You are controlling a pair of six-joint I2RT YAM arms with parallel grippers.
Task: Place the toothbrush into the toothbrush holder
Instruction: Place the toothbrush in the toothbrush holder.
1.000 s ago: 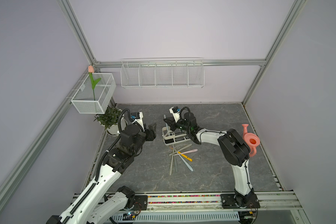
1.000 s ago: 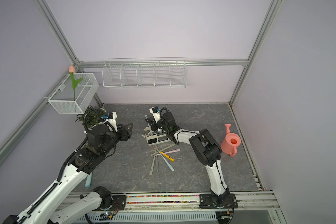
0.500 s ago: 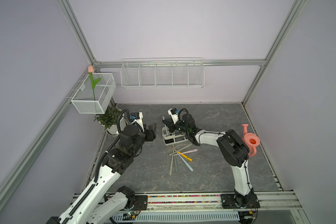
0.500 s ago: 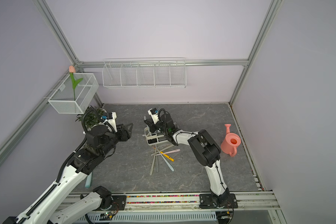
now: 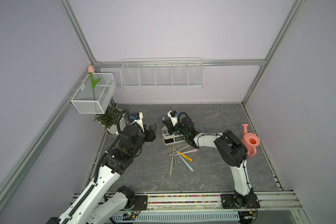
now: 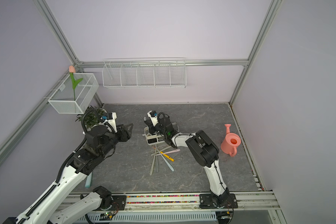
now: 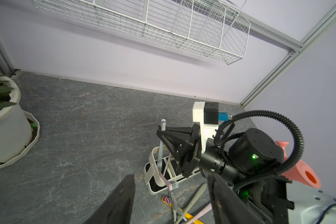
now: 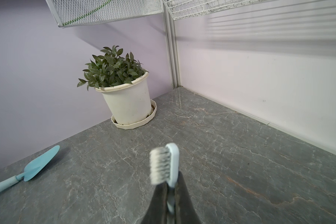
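Observation:
My right gripper (image 5: 164, 123) (image 7: 159, 133) is shut on a pale blue toothbrush (image 7: 163, 125) (image 8: 166, 164), gripping just below its bristled head. I hold it nearly upright, and its handle runs down into the end section of the cream-white toothbrush holder (image 5: 166, 140) (image 6: 148, 140) (image 7: 153, 174). A pink toothbrush (image 7: 168, 181) leans out of the same holder. My left gripper (image 5: 152, 129) (image 6: 129, 128) (image 7: 171, 194) hovers open and empty a short way left of the holder.
Several loose toothbrushes (image 5: 179, 157) (image 6: 162, 157) lie fanned on the grey floor just in front of the holder. A potted plant (image 5: 111, 122) stands back left and a pink watering can (image 5: 250, 142) at the right. A blue trowel (image 8: 27, 172) lies on the floor's left side. A wire basket (image 5: 162, 74) hangs on the back wall.
My right gripper has drifted slightly left with the toothbrush still in it. The left arm has barely moved.

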